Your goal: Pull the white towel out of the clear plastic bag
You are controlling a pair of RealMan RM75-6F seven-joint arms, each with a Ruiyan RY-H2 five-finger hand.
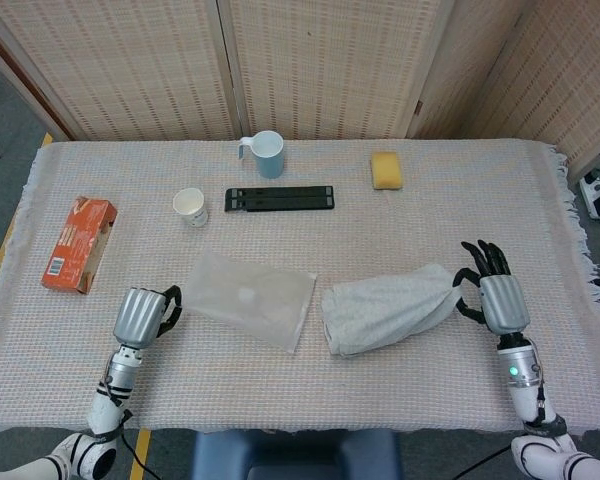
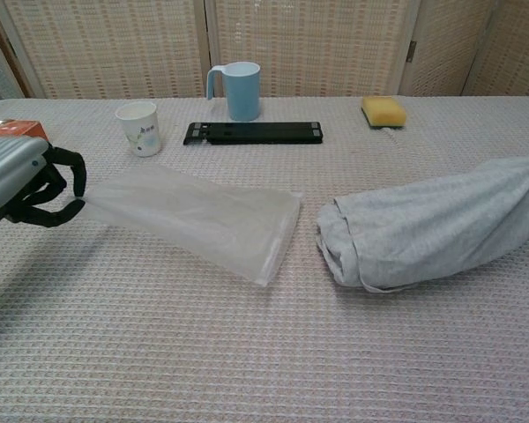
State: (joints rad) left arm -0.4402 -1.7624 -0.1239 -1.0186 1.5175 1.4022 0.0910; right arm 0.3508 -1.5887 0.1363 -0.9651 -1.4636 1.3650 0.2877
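Note:
The clear plastic bag (image 1: 250, 295) (image 2: 198, 218) lies flat and empty left of centre. Just right of it the white towel (image 1: 390, 308) (image 2: 423, 231) rests on the cloth, fully outside the bag and bunched into a long roll. My left hand (image 1: 145, 315) (image 2: 26, 181) sits at the bag's left end, its fingers curled in onto the corner of the plastic. My right hand (image 1: 495, 290) is at the towel's right tip, which narrows between its thumb and fingers. In the chest view that end of the towel rises toward the right edge, where the hand is cut off.
A woven cloth covers the table (image 1: 310, 400). Along the far side stand a paper cup (image 1: 190, 206), a blue mug (image 1: 267, 153), a black flat bar (image 1: 280, 199) and a yellow sponge (image 1: 386, 170). An orange box (image 1: 78, 244) lies at the left edge.

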